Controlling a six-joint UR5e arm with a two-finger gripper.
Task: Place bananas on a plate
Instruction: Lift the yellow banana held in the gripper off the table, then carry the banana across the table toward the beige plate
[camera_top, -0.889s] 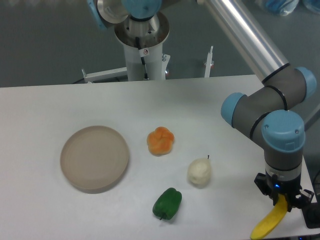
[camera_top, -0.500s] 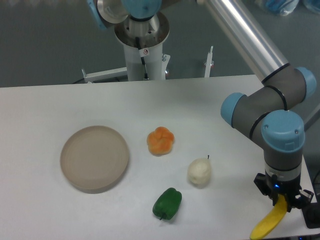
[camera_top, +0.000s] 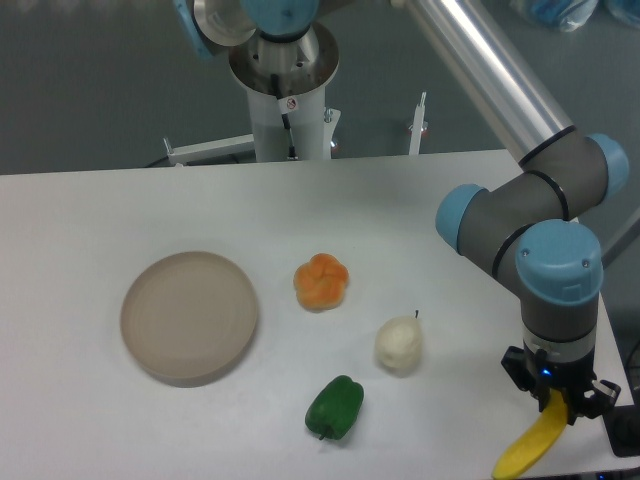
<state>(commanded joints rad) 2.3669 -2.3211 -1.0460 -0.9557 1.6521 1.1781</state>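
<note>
The yellow banana hangs tilted at the table's front right corner, its upper end between my fingers. My gripper points down at a slant and is shut on the banana's upper end. The beige round plate lies flat on the left side of the table, far from the gripper, with nothing in it.
An orange fruit sits mid-table. A white pear-like fruit lies right of centre. A green pepper lies near the front edge. The arm's base column stands at the back. The table's right edge is close to the gripper.
The gripper with the banana has shifted slightly to the left. Nothing else has moved.
</note>
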